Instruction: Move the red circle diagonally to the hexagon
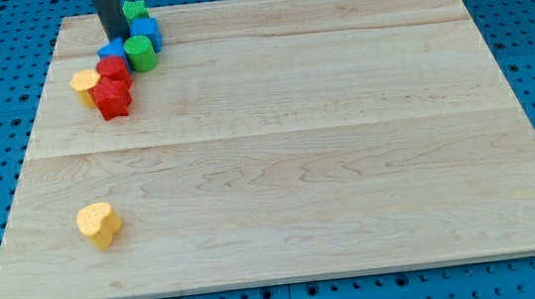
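Observation:
The red circle [113, 69] lies in a tight cluster at the board's top left. The yellow hexagon [86, 86] sits just to its lower left, touching or nearly touching it. The red star [112, 98] lies right below the circle. A blue triangle [114, 52] sits just above the circle, partly hidden by my rod. My tip [117, 38] stands at the cluster's top, just above the blue triangle and left of the blue cube [146, 33]. A green circle [140, 53] lies to the right of the red circle.
A green star [136, 9] sits at the board's top edge above the blue cube. A yellow heart [99, 224] lies alone at the lower left. The wooden board [327, 143] rests on a blue pegboard table.

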{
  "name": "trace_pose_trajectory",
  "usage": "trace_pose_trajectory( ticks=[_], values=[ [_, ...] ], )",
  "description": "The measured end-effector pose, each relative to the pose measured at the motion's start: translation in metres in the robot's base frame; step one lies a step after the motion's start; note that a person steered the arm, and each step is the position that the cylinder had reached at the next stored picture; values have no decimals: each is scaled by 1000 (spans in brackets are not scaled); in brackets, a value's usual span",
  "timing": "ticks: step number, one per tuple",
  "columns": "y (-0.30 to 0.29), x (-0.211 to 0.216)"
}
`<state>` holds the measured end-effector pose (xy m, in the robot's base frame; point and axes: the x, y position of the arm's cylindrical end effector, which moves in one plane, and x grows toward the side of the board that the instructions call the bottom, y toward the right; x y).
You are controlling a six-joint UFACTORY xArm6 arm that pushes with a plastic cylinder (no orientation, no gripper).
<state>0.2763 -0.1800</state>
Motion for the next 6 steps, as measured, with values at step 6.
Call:
trace_pose_trajectory(
  ticks=[6],
  values=[
    [-40, 86]
  ],
)
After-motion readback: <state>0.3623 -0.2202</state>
